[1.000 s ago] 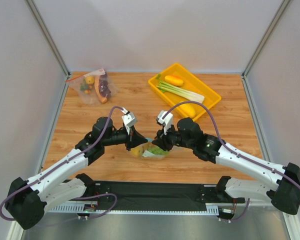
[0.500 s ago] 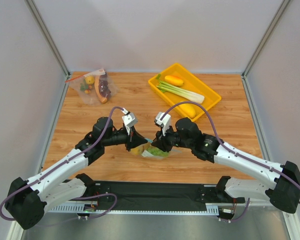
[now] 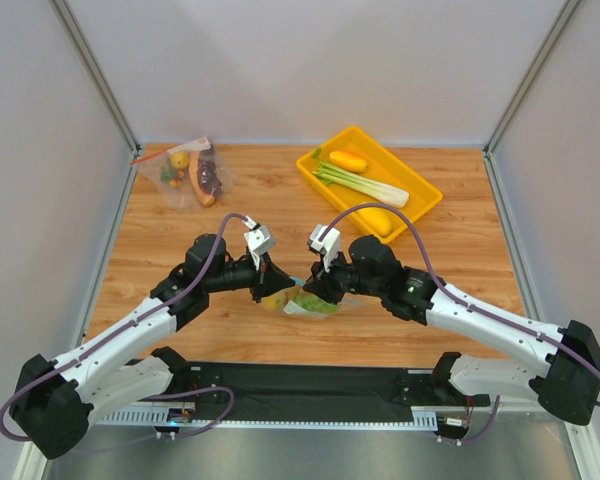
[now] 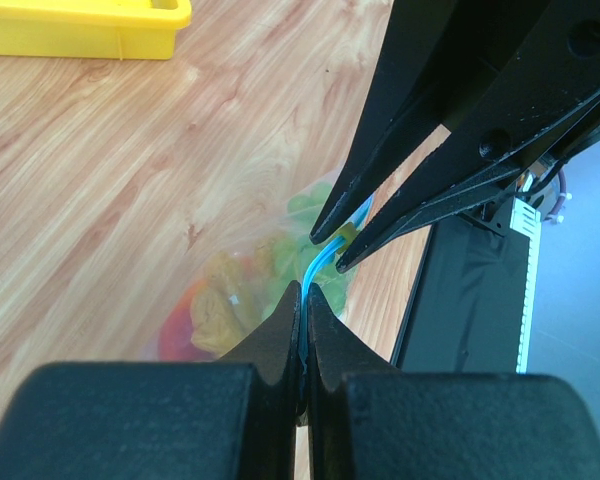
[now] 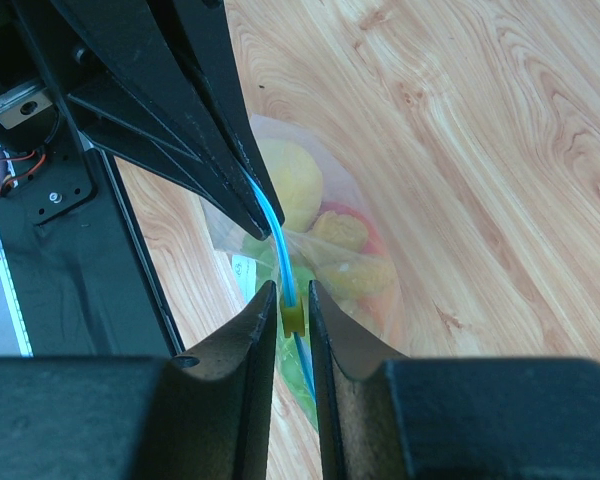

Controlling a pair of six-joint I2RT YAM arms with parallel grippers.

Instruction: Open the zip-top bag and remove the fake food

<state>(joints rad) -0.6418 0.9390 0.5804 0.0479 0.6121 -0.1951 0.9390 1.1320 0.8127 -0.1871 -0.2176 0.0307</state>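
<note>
Done so far: none of the fake food (image 5: 292, 182) is out. I judge the zip-top bag (image 3: 302, 300) is not yet open, since its blue zip strip (image 5: 273, 232) runs as 1 line between my 2 tools.
Bag place: it sits at the near middle of the surface (image 3: 260, 200), right between the tools. It is well apart from the yellow tray (image 3: 400, 163) at the far right and the other bag (image 3: 185, 178) at the far left.
Food place: all of it is inside the bag. Yellow, orange, red and leafy green pieces show through the plastic.
Left tool (image 4: 305, 292): clenched on the blue strip, pinning that end of the bag's mouth.
Right tool (image 5: 292, 292): its fingers flank the strip and a small yellow tab (image 5: 293, 318) on it, with a narrow gap. I cannot tell whether the pads press yet.
Left to do: get a firm hold with the right tool, part the strip, then take out each piece.
Change from 1 second ago: my right tool has crept a little left toward the left tool and its fingers have drawn closer together. The left arm and the bag sit as they did.
</note>
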